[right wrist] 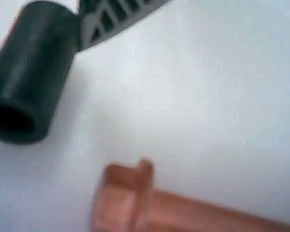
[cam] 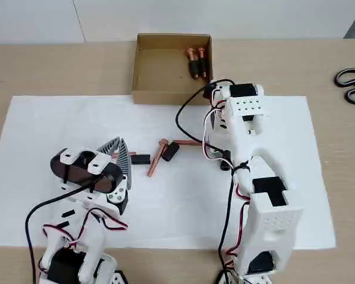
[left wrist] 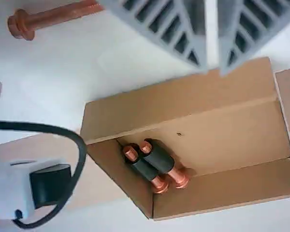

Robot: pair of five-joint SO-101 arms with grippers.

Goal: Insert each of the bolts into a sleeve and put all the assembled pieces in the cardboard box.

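Left gripper (cam: 122,142): jaws drawn nearly together with a sliver of paper showing between them, gripping nothing. Right gripper (right wrist: 94,29): I can't tell its state. One finger (right wrist: 116,14) is all I can make out, and it's touching the side of a sleeve (right wrist: 26,72).

Parts:
- Two assembled pieces (cam: 196,62) are already in the cardboard box (cam: 160,68), close to the left gripper.
- Three bolts lie loose on the paper (cam: 77,118): one (cam: 155,160) near the left fingertips, another running in under the right arm (cam: 242,124).
- A second sleeve (cam: 141,158) sits near the right fingers.

Risks as I see them:
- The sleeve is round and lying on its side. Contact on its flank rather than across it likely rolls it away, or into the bolt head (right wrist: 128,193) just beside it.
- Both grippers sit over the same small cluster. A sideways sweep by one knocks the other's part, or the arms clash.
- The left arm's black cable (cam: 186,109) loops out near the box corner. A carry to the box could snag it.
- Bolt and sleeve axes must line up. I'd expect a skewed grip to jam the bolt at the sleeve mouth.
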